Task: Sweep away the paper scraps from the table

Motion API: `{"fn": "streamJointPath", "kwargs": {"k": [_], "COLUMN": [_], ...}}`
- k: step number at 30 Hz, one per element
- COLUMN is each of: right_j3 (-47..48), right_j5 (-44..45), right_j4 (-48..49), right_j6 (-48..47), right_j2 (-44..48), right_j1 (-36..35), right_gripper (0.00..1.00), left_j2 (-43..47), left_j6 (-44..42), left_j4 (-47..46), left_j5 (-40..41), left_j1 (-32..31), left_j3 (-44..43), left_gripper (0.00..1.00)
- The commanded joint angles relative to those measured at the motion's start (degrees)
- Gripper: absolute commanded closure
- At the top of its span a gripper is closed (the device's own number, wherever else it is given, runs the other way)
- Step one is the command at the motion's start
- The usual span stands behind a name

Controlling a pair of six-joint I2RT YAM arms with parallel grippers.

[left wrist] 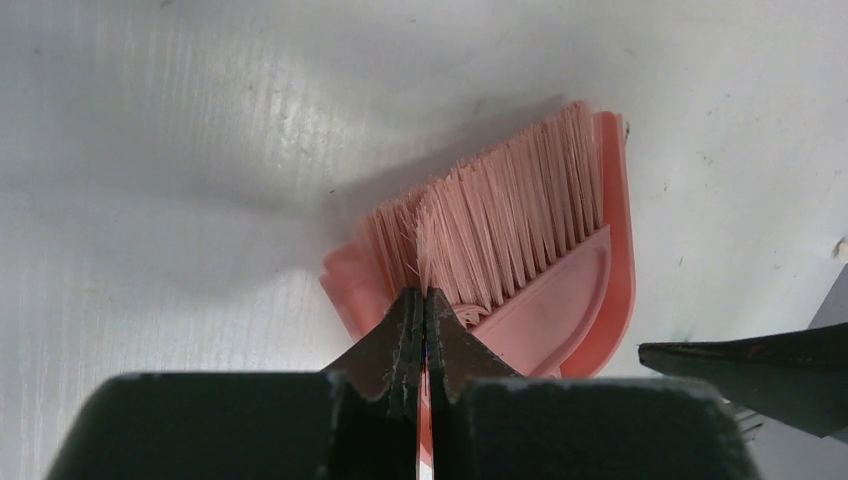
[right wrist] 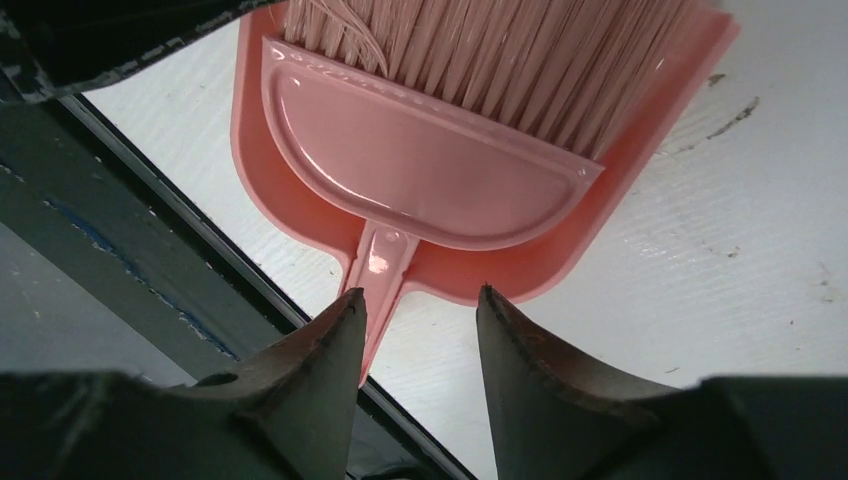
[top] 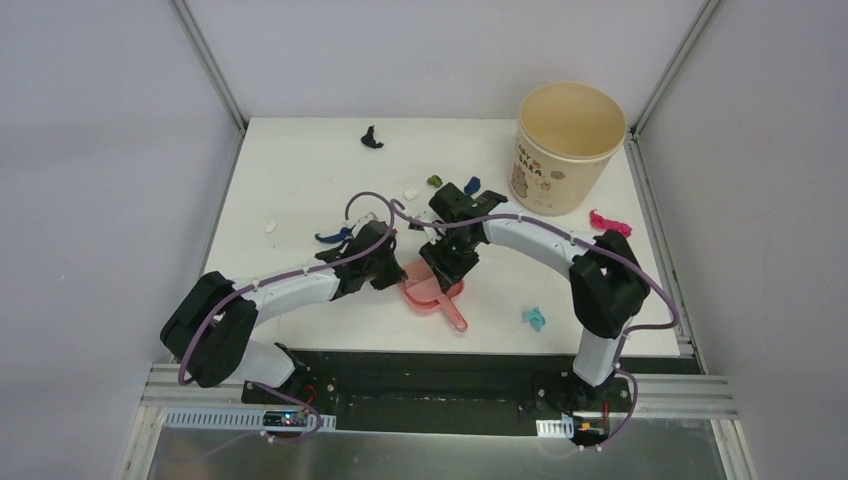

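The pink dustpan (top: 432, 297) lies on the white table (top: 300, 170) near its front edge, with the pink brush (left wrist: 500, 220) resting in it, bristles over the pan's mouth. My left gripper (left wrist: 422, 295) is shut at the brush's bristles. My right gripper (right wrist: 420, 300) is open just above the dustpan's handle (right wrist: 375, 270), which lies by its left finger. Paper scraps lie scattered: black (top: 372, 138), green (top: 435, 181), dark blue (top: 333, 237), white (top: 270, 226), pink (top: 608, 222) and teal (top: 534, 318).
A beige round bucket (top: 565, 145) stands at the back right corner. The table's black front edge (right wrist: 150, 200) runs just in front of the dustpan. Grey walls close in the left, right and back sides. Both arms meet over the table's middle front.
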State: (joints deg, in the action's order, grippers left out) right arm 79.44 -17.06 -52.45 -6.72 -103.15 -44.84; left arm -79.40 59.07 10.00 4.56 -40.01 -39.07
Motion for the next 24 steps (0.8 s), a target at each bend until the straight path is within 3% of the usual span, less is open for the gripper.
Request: {"fn": "streamJointPath", "kwargs": {"k": [1,9,24], "right_j3": [3.4,3.38,1.77], "right_j5": [4.27,9.91,10.81], "right_j4": [-2.15,0.01,1.65], "right_j6": [0.08,2.35,3.55], "right_j2": [-1.32,-2.57,-4.47], "right_j1": [-3.37,-5.72,-8.0], "right_gripper": [0.52,0.51,0.52], "left_j2": [1.39,0.56,2.58], "left_j6": [6.55,15.86,18.16], "left_j4": [-4.58,-8.96,-9.56], "left_j5": [-0.22,-3.66,-4.14], "left_j1": [0.46,0.46,0.59], "left_j3": [2.53,6.63,8.02], "left_gripper": [1.0,1.0,1.0]}}
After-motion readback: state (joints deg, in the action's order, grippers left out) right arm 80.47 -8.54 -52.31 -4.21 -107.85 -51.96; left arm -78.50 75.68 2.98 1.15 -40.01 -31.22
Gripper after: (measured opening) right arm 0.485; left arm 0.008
